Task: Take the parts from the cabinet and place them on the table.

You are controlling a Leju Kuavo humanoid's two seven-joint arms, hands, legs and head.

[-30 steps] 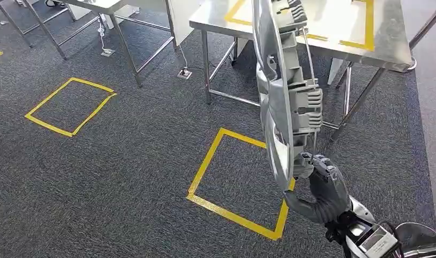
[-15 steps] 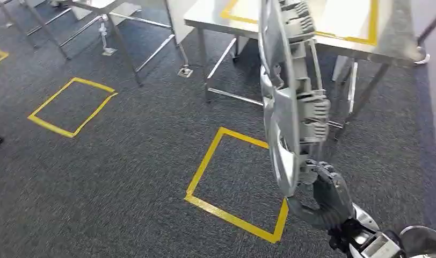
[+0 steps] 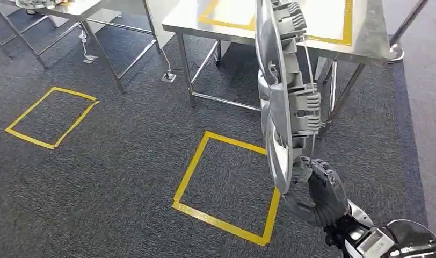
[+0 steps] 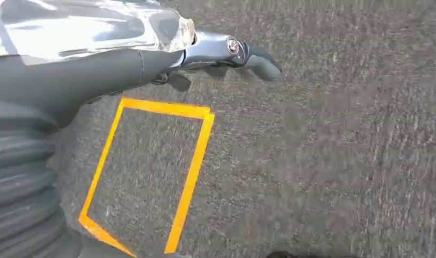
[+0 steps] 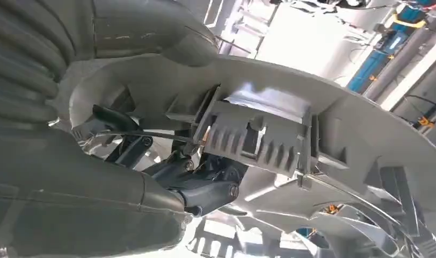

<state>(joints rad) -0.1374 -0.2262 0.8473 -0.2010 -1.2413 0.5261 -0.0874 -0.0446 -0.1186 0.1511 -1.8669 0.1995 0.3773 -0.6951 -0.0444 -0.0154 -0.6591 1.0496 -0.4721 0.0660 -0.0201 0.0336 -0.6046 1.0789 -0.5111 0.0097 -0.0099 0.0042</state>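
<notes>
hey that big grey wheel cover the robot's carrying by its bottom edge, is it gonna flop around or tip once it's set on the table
The wheel cover probably stays stiff: it stands upright above the right hand without sagging. It looks light for its size, a thin ribbed shell. Set on edge on the steel table it would likely roll or tip; laid flat it should rest steady.

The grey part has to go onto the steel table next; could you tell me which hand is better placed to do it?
The right hand: it already grips the grey part upright, facing the steel table. The left hand hangs over carpet, holding nothing.
</notes>
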